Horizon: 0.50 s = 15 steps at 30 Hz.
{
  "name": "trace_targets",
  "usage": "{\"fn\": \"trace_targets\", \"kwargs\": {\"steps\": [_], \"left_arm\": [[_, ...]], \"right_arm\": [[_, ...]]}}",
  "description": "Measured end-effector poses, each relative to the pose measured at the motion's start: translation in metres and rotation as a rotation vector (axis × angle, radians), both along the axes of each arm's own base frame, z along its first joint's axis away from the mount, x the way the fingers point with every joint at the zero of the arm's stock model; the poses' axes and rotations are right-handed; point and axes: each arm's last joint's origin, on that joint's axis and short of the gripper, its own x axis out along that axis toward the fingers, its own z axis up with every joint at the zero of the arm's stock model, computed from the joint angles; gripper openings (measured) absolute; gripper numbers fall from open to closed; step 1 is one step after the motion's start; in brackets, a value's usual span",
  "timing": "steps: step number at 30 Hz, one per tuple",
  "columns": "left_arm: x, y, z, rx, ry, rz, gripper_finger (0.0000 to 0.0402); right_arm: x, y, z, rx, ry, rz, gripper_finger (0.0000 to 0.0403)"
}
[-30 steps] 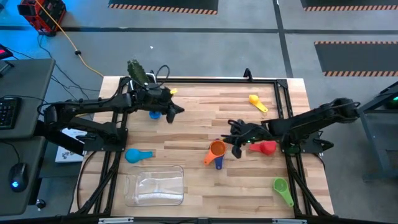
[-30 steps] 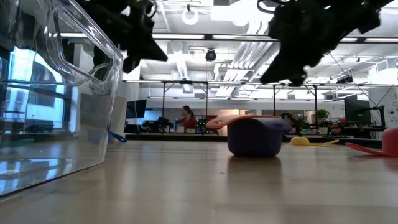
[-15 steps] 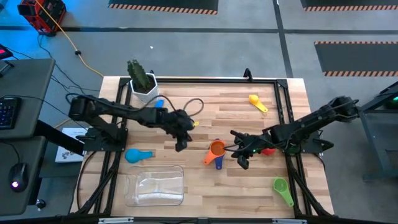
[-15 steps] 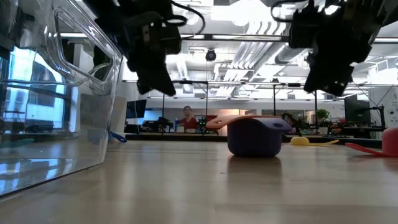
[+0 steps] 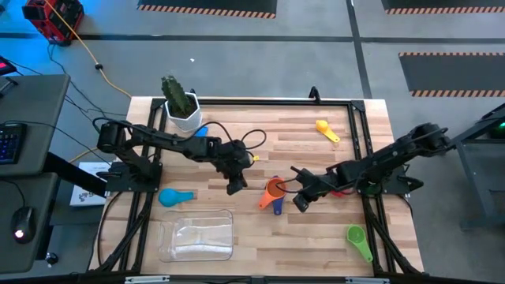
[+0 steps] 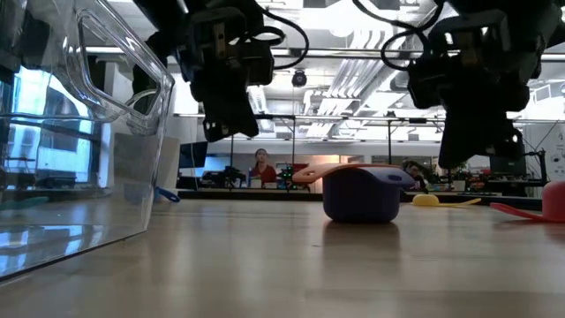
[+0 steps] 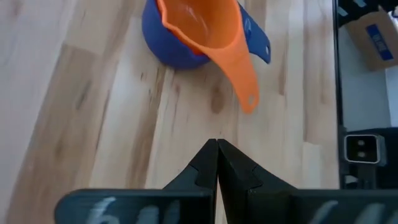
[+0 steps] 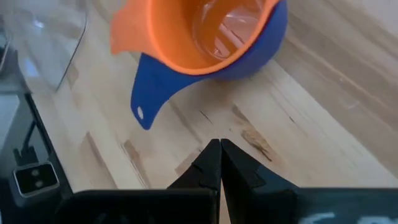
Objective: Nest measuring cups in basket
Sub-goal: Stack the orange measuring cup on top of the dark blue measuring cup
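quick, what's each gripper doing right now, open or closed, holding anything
Left gripper: shut, empty, beside the orange cup nested in the dark blue cup.
Right gripper: shut, empty, on that stack's other side.

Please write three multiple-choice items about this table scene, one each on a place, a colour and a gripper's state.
1. Where does the orange cup sit?
A. inside the dark blue cup
B. in the basket
C. beside the cactus pot

2. What colour is the cup nearest the table's front right corner?
A. yellow
B. green
C. red

3. How do the left gripper's fingers stand?
A. wide open
B. shut on a cup
C. shut, holding nothing

Answers: 1 A, both wrist views show the orange cup nested in the blue one. 2 B, the green cup lies there in the high view. 3 C, the left wrist view shows the tips together over bare wood.
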Motion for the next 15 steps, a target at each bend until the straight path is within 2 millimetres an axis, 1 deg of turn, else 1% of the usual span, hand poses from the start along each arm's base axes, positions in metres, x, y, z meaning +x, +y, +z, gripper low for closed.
{"fn": "trace_targets", "kwargs": {"steps": [7,11,15], "left_arm": [[-0.0020,-0.0001,-0.0014,-0.024,0.039,0.028,0.0000],[-0.0022,-0.0010,-0.0011,-0.086,0.060,0.050,0.0000],[-0.0025,-0.0016,-0.0011,-0.108,0.068,0.047,0.0000]], "right_arm": [[0.0009,0.0006,0.0001,0.076,0.015,-0.048,0.0000],[0.0029,0.0028,0.0024,0.135,0.000,-0.030,0.0000],[0.0055,0.0029,0.0025,0.178,-0.008,-0.118,0.0000]]}}
